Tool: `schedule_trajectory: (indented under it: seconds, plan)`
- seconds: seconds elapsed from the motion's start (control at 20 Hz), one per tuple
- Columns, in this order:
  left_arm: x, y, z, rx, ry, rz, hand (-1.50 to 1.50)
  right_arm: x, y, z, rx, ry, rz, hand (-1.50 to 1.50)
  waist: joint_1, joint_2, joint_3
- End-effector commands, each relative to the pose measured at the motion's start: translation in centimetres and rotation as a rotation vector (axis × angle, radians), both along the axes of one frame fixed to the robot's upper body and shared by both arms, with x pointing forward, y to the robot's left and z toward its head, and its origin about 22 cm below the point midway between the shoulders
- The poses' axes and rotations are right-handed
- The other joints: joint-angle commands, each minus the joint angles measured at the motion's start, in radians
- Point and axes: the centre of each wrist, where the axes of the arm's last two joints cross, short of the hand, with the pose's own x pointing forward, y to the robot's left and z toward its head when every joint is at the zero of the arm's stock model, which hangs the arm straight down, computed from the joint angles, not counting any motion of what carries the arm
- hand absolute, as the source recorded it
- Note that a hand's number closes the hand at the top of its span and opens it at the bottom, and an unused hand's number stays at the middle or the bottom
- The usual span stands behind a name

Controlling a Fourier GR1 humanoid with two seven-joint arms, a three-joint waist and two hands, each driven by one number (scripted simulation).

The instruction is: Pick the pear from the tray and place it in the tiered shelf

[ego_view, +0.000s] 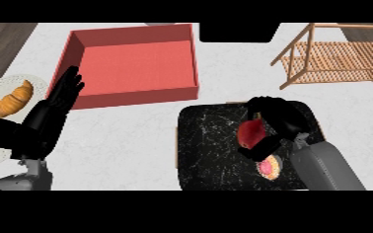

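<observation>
A red pear [251, 132] sits over the black speckled tray [211, 148] at the lower middle. My right hand [280, 121] is curled round the pear, fingers above it and thumb below. The wooden tiered shelf [328, 54] stands at the upper right, apart from the hand. My left hand [58, 98] rests open at the left edge, fingers straight and pointing up.
A red open box [134, 64] lies at the upper middle. A croissant [16, 98] lies on a white plate [6, 85] at the far left. A round pink-topped pastry [270, 168] lies on the tray below the pear. A dark block [239, 32] sits at the top.
</observation>
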Motion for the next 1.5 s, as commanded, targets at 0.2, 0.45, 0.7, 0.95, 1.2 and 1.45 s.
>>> schedule_trajectory:
  seconds: [0.2, 0.45, 0.7, 0.95, 1.2, 1.45]
  plan:
    - [-0.6, 0.6, -0.2, 0.007, -0.005, 0.039, 0.0, -3.9, -1.9, 0.9, 0.081, -0.11, -0.302, 1.5, -0.035, 0.009, 0.009]
    - [-0.7, 1.1, -0.8, -0.006, 0.009, 0.053, 0.0, -9.1, -1.4, 2.1, 0.267, -0.22, -0.462, 1.5, -0.05, 0.006, 0.008]
    - [-0.3, 2.0, 0.7, 0.01, 0.006, 0.057, 0.0, -10.9, -1.0, 9.1, 0.457, -0.431, -0.52, 1.5, -0.041, 0.007, 0.008]
    - [-0.2, -0.5, 1.9, -0.003, 0.015, -0.002, 0.0, -13.1, -2.1, 14.5, 0.494, -0.584, -0.576, 1.5, -0.021, 0.012, 0.009]
    - [-0.9, 0.3, -1.9, 0.005, 0.013, 0.0, 0.0, -14.7, -2.4, 19.2, 0.537, -0.63, -0.621, 1.5, -0.013, 0.015, 0.008]
    - [-1.3, -0.1, 0.2, -0.008, 0.008, 0.002, 0.0, -11.3, -4.3, 21.8, 0.586, -0.656, -0.661, 1.5, -0.005, 0.015, 0.009]
